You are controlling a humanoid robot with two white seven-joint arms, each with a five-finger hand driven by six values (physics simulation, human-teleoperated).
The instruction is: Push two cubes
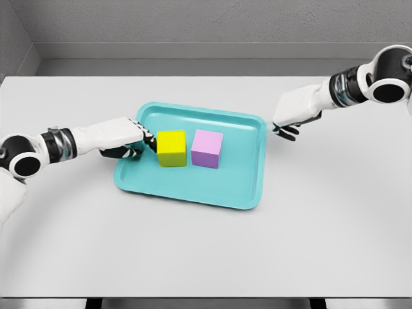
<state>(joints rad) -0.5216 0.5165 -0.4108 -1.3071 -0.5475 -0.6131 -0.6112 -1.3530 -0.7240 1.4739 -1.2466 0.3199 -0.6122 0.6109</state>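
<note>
Right now my left hand (125,138) reaches in from nine o'clock over the left rim of the shallow teal plastic tray (248,187), which lies at the middle of the pale grey surface (206,251). Its fingers are loosely curled, grasping nothing, and the dark fingertips (149,140) press against the nine o'clock face of the yellow cube (172,148). That cube sits flat on the tray floor, a little toward nine o'clock from the tray's centre. Just beside it, at its three o'clock, stands the lilac cube (207,148), also flat on the tray floor; a narrow strip of teal shows between the two, so they are close but apart.

My right hand (293,116) comes in from two o'clock and hangs above the surface just outside the tray's right rim, near its far corner. Its fingers point downward, relaxed and holding nothing, and it touches neither cube. Whether its fingertips (285,132) meet the surface or the tray rim I cannot tell.
</note>
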